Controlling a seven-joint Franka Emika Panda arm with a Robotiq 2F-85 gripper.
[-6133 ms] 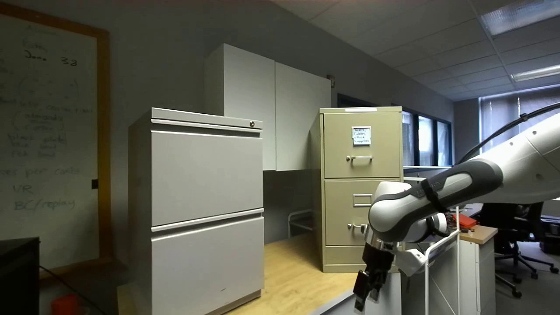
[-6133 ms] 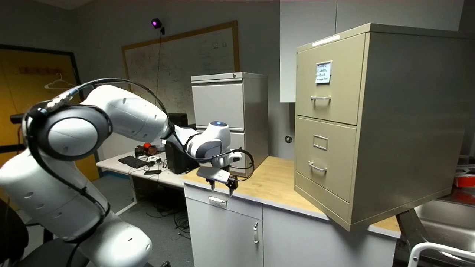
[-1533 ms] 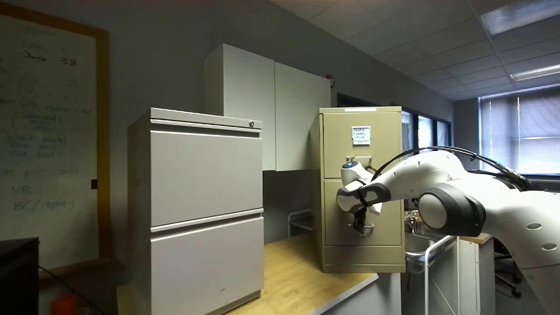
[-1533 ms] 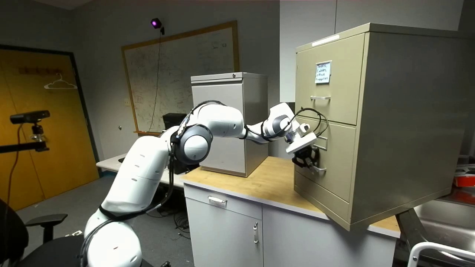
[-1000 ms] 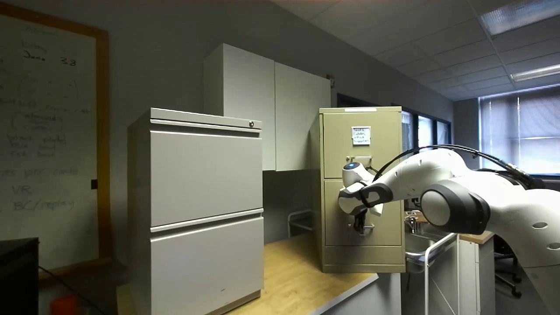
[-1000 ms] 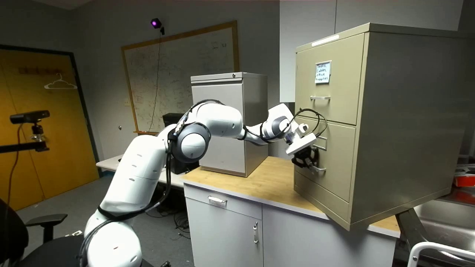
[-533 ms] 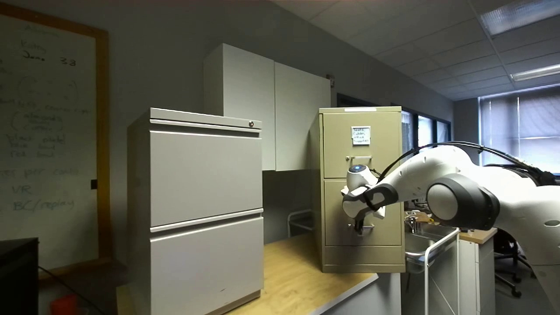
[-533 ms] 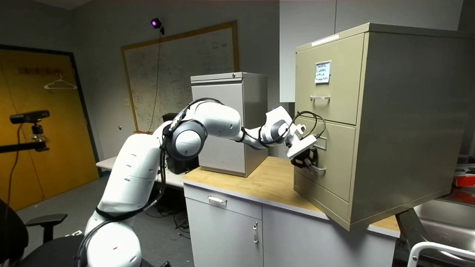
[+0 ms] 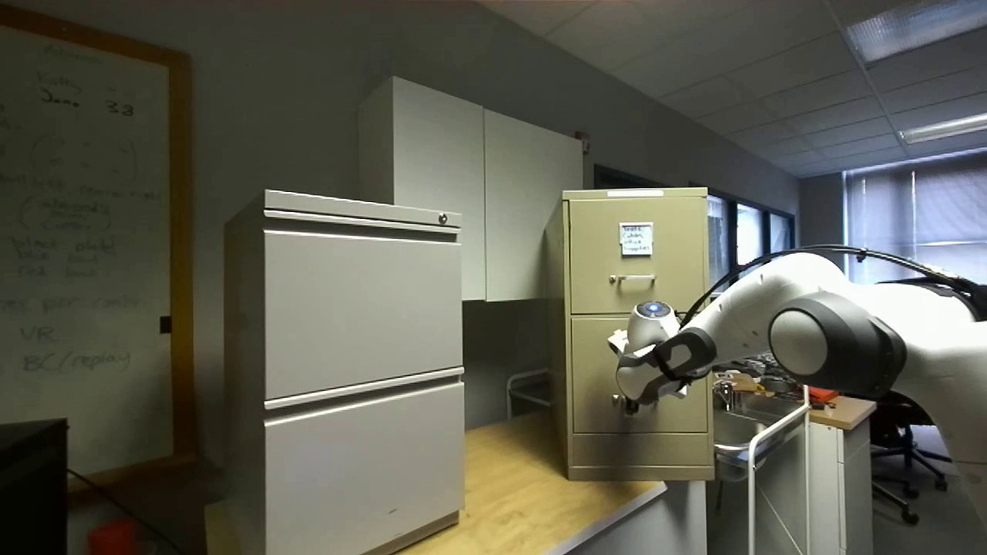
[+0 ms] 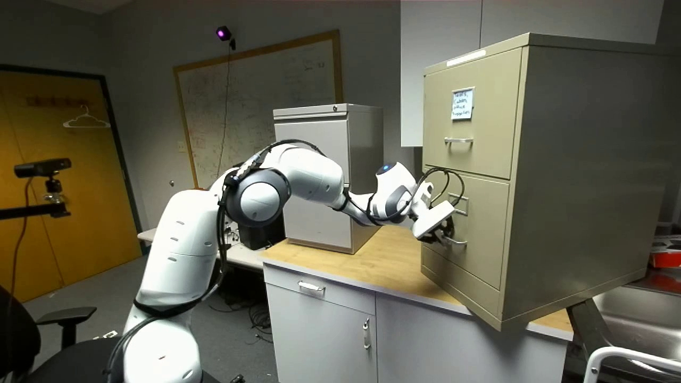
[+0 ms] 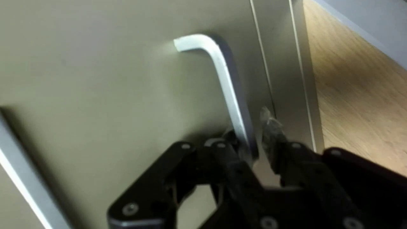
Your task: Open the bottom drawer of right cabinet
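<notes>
The right cabinet point(image 10: 588, 170) is tall, beige and metal, with a white paper label on its top drawer. Its bottom drawer point(image 10: 488, 226) looks flush with the cabinet front. My gripper point(image 10: 445, 237) is at that drawer's metal handle point(image 10: 456, 242), tilted downward. In the wrist view the handle point(image 11: 228, 86) runs down between the fingers of my gripper point(image 11: 250, 130), which is shut on it. The left finger lies against the bar, while a narrow gap shows before the right finger point(image 11: 275, 136). My wrist hides most of the handle in an exterior view, where the gripper point(image 9: 632, 406) is small.
A wide grey two-drawer cabinet point(image 9: 362, 308) shares the wooden countertop point(image 9: 509, 486). The upper drawer's handle point(image 10: 458, 140) lies above my hand. A label frame point(image 11: 30, 184) is beside the gripper. A white metal rail point(image 9: 753, 478) stands near the arm.
Seconds ago the gripper hung away from the handle; it then came to it. Over the last second my wrist tilted and drew back slightly, fingertips still at the handle. The drawer front looks unchanged.
</notes>
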